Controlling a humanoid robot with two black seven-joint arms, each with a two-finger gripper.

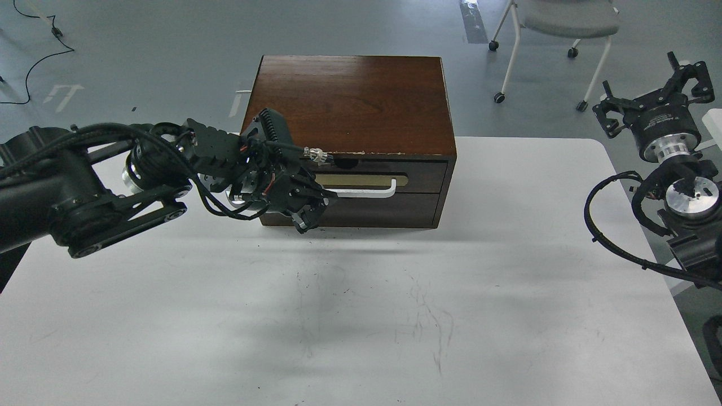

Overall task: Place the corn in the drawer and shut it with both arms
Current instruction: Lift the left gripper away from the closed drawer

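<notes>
The drawer [420, 176] sits in the dark brown wooden cabinet [350, 101], its front flush with the cabinet face. Its white bar handle [369, 194] lies on a tan plate. The corn is out of view. My left gripper [307, 217] presses against the drawer front at the handle's left end and hides that part. Its fingers are dark and bunched, so I cannot tell them apart. My right gripper [650, 93] is raised off the table's right edge, far from the cabinet, open and empty.
The cabinet stands at the back middle of the white table [361, 316]. A plain handleless panel [383, 211] lies below the drawer. A wheeled chair [564, 22] stands on the grey floor behind. Black cables [606, 237] loop from my right arm.
</notes>
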